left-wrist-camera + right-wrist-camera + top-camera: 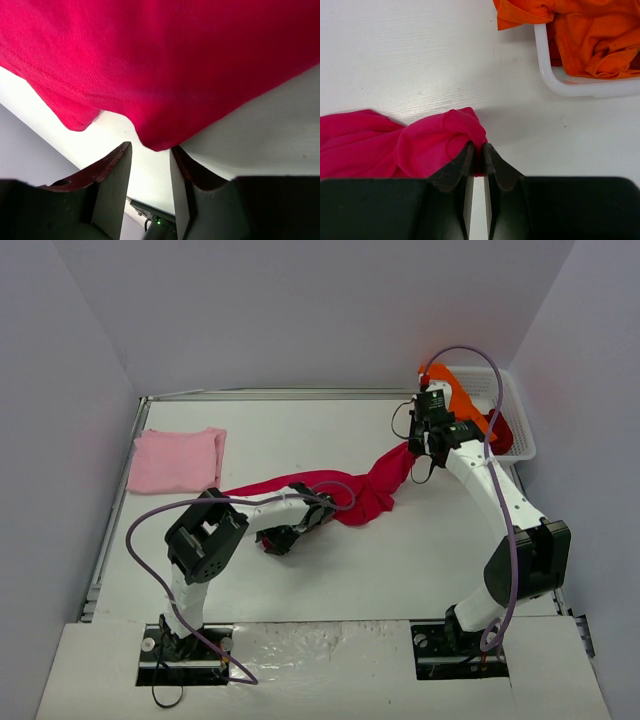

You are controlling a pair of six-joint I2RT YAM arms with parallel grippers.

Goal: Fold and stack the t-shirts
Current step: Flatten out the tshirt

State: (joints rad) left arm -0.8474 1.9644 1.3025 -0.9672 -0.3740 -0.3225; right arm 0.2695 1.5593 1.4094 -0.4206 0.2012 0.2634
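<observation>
The crimson-magenta t-shirt (pixel 365 490) lies stretched in a twisted band across the middle of the table. My right gripper (pixel 416 447) is shut on its bunched right end, and the right wrist view shows the gripper (pixel 477 146) pinching the shirt (pixel 420 145). My left gripper (pixel 272 543) sits at the band's near edge, open. In the left wrist view the shirt (pixel 165 65) hangs over the gripper (pixel 150 146), its hem just at the spread fingertips. The pale pink t-shirt (pixel 178 460) lies folded at far left. The orange t-shirt (pixel 462 405) and the dark red t-shirt (pixel 502 433) are in the basket.
The white mesh basket (pixel 520 415) stands at the far right corner, close behind my right gripper; its rim (pixel 555 82) and the orange t-shirt (pixel 590 35) show in the right wrist view. The table's raised rail (pixel 115 510) runs along the left edge.
</observation>
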